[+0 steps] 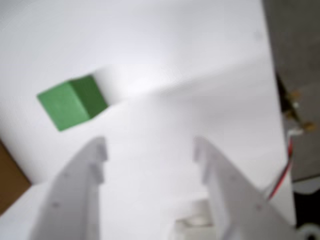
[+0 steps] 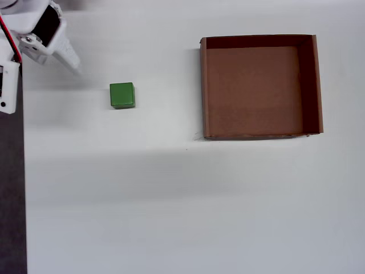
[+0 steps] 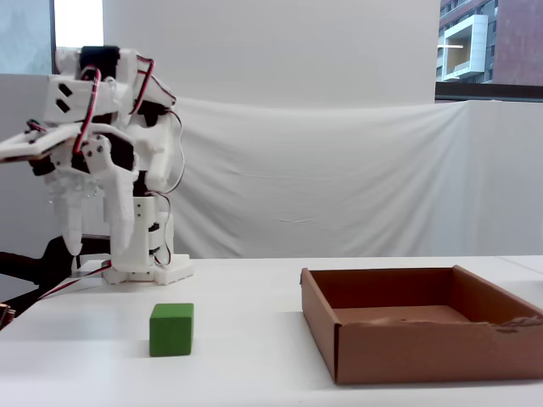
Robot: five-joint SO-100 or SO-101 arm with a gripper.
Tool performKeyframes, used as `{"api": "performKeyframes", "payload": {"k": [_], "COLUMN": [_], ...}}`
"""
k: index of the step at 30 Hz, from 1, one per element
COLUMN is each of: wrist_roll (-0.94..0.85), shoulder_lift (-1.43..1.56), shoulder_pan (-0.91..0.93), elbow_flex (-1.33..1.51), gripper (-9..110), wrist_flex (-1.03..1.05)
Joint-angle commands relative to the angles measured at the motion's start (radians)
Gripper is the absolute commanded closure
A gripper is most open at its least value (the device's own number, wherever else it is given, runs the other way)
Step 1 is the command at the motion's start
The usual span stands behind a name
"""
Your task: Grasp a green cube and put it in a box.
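The green cube (image 2: 122,95) sits on the white table, left of the box (image 2: 204,85), a shallow brown cardboard tray that holds nothing. In the fixed view the cube (image 3: 171,329) is in front of the arm's base and the box (image 3: 407,348) is to the right. My gripper (image 2: 73,65) is open and empty, hanging above the table up and to the left of the cube. It points downward in the fixed view (image 3: 75,246). In the wrist view the white fingers (image 1: 97,155) stand wide apart around the gripper's centre (image 1: 150,147). The cube (image 1: 72,101) lies beyond the left finger, outside the gap.
The arm's white base (image 3: 140,267) with red wires stands at the table's back left. The table's edge and dark floor (image 2: 11,200) run down the left of the overhead view. A brown sliver (image 1: 10,180) shows at the wrist view's left edge.
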Motion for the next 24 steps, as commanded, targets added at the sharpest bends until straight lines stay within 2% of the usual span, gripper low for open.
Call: {"api": "performKeyframes", "payload": {"k": [1, 16, 24], "wrist_roll": [-0.028, -0.032, -0.026], "shoulder_lift": [-0.04, -0.351, -0.534], "shoulder_pan": [0.009, -0.129, -0.184], "elbow_flex": [-0.055, -0.322, -0.494], "gripper": [78, 78, 78], "wrist_flex": [-0.054, 0.084, 0.084]}}
